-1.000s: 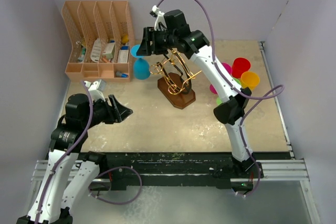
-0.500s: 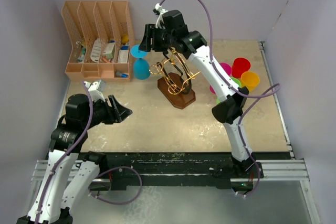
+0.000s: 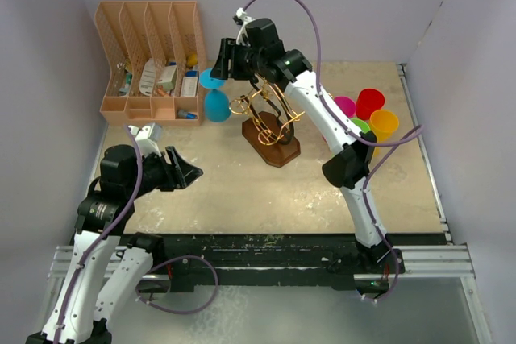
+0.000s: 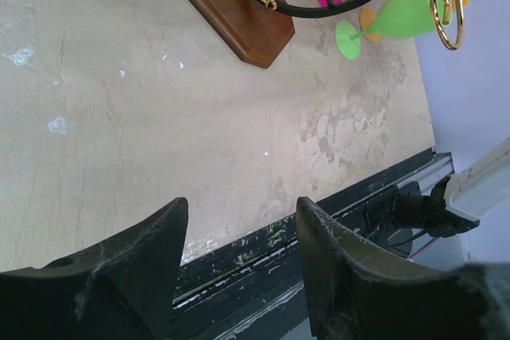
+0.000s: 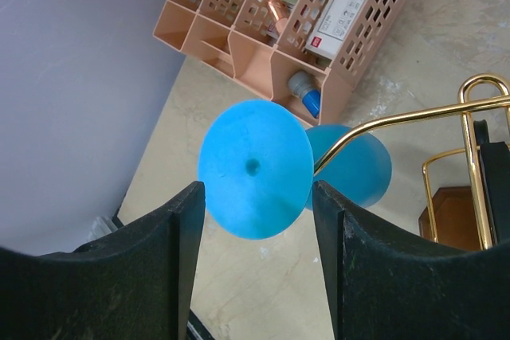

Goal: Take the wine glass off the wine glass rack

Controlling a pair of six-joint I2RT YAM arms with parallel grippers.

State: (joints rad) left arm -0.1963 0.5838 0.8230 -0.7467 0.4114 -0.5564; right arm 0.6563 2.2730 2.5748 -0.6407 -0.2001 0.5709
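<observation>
Beige table [image 3: 242, 187] with the wine glass rack [image 3: 272, 142] near its middle: gold wire scrolls on a dark octagonal wood base, upright. Right arm reaches over the top of the rack toward its far-left side. Left arm is held well above the table, well to the near-left of the rack. Tan slotted organiser [image 3: 150, 30] sits far-left of the rack, boxes and small items in its slots. Cluster of coloured glasses [image 3: 371, 104], red, orange, pink and green, stands right of the rack. Blue wine glass [image 3: 216, 105] hangs upside down from a gold arm on the rack's left side, foot up, bowl down, not off the rack yet. Right gripper [image 5: 255, 197] is at that left side, fingers spread, the blue foot disc sitting between them; contact with the disc can't be told. Left gripper [image 4: 239, 212] has its fingers apart, nothing in them, over bare table near-left of the rack.
</observation>
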